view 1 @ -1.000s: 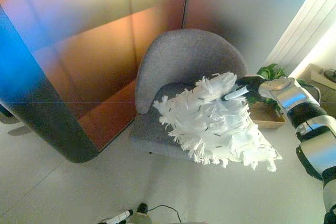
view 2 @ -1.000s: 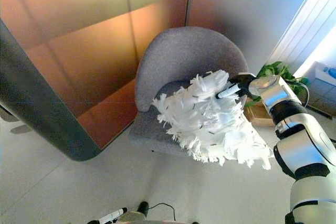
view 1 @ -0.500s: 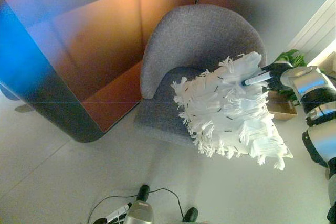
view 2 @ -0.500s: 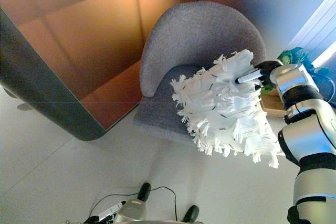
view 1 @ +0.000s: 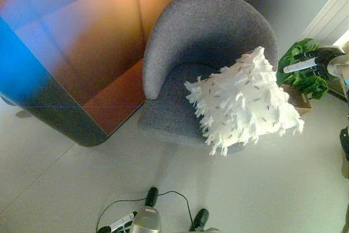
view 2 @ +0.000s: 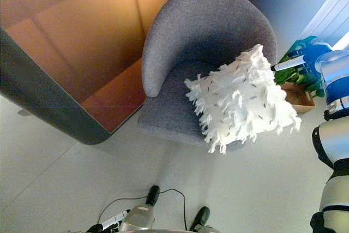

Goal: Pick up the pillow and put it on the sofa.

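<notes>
Pillow: white shaggy fringed pillow (view 1: 242, 99) lies on the grey upholstered tub sofa (view 1: 204, 36), overhanging its seat edge at 4 o'clock.
Right hand (view 1: 311, 61): fingers straight, holding nothing, just clear of the pillow at 2 o'clock.
Left hand (view 1: 117, 224): bottom edge; grip cannot be told.

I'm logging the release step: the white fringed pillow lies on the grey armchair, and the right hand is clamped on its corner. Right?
Not quite. The pillow does lie on the armchair, but the right hand is off it, beside the plant, as the left eye view shows.
</notes>
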Robot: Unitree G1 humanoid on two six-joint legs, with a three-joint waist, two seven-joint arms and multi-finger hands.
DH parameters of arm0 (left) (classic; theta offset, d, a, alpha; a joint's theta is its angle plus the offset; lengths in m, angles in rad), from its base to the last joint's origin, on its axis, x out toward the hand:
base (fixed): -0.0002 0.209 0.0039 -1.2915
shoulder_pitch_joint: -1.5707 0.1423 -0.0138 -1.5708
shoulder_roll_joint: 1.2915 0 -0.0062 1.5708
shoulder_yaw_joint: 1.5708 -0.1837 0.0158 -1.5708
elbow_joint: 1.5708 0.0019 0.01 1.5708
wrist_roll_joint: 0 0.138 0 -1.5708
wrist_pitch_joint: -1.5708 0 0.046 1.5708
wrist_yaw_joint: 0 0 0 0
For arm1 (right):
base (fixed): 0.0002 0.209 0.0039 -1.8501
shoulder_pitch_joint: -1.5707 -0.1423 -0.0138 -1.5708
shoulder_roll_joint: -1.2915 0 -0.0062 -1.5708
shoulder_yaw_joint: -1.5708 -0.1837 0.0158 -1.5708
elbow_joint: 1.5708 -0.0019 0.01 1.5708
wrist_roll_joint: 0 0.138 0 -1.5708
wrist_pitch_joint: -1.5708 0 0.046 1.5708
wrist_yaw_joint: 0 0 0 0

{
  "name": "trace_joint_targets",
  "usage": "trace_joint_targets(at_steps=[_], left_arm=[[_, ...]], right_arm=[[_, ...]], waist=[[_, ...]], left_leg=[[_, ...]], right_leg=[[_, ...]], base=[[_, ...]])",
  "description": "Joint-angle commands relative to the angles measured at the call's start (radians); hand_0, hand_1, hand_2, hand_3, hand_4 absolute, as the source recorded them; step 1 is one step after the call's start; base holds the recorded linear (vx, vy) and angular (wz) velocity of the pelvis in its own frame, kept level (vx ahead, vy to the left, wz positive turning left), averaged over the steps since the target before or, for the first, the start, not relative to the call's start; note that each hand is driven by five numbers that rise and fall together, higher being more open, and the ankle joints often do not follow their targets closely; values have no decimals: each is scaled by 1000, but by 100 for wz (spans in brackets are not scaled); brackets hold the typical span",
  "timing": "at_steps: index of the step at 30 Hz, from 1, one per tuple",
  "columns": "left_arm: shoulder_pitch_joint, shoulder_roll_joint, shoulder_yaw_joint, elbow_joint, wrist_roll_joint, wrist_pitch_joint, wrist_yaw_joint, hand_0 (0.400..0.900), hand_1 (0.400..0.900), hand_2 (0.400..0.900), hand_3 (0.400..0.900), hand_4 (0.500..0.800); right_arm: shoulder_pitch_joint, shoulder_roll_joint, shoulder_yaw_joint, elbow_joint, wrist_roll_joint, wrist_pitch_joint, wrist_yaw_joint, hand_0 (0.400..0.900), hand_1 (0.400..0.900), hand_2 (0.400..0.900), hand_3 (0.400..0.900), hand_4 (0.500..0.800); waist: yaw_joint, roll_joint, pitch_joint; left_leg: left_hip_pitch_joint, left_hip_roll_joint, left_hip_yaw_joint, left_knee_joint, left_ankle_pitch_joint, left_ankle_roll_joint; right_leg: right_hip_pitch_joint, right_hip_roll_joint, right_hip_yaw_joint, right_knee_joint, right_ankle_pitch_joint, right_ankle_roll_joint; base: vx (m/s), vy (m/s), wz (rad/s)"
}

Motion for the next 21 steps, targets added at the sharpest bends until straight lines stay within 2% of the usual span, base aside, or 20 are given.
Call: trace_joint_targets(at_steps=[1, 6, 11, 17, 21], left_arm=[[58, 30, -88, 17, 47, 8, -57, 900, 900, 900, 900, 800], [65, 29, -84, 24, 69, 0, -63, 900, 900, 900, 900, 800], [62, 22, -76, 32, 76, -1, -72, 900, 900, 900, 900, 800], [52, -7, -70, 27, 69, 0, -75, 900, 900, 900, 900, 800], [26, -24, -66, 32, 57, -10, -71, 900, 900, 900, 900, 800]], right_arm=[[-176, -97, 104, 3, -61, -67, -9, 900, 900, 900, 900, 800], [-136, -110, 79, 11, -72, -75, 16, 900, 900, 900, 900, 800], [-29, -106, -8, -4, -2, -105, 35, 900, 900, 900, 900, 800], [313, -23, -265, -113, 129, -203, -13, 900, 900, 900, 900, 800], [581, 101, -413, -163, 117, -272, -56, 900, 900, 900, 900, 800]], waist=[[15, -47, -47], [8, -44, -62], [-10, -35, -78], [-47, -9, -100], [-90, 10, -109]], left_leg=[[18, -20, 59, -8, -80, 0], [29, -21, 64, -8, -84, 1], [40, -22, 77, -8, -90, -1], [78, -24, 94, -8, -102, 4], [109, -26, 115, -8, -112, 10]], right_leg=[[64, 25, 13, 0, -74, 23], [68, 23, 18, 0, -75, 26], [72, 19, 25, 0, -77, 30], [97, 10, 35, 0, -76, 37], [115, 6, 50, 0, -73, 39]], base=[[0, 0, 0], [12, -6, -3], [-10, 6, -5], [-6, 12, -9], [-14, -5, -10]])
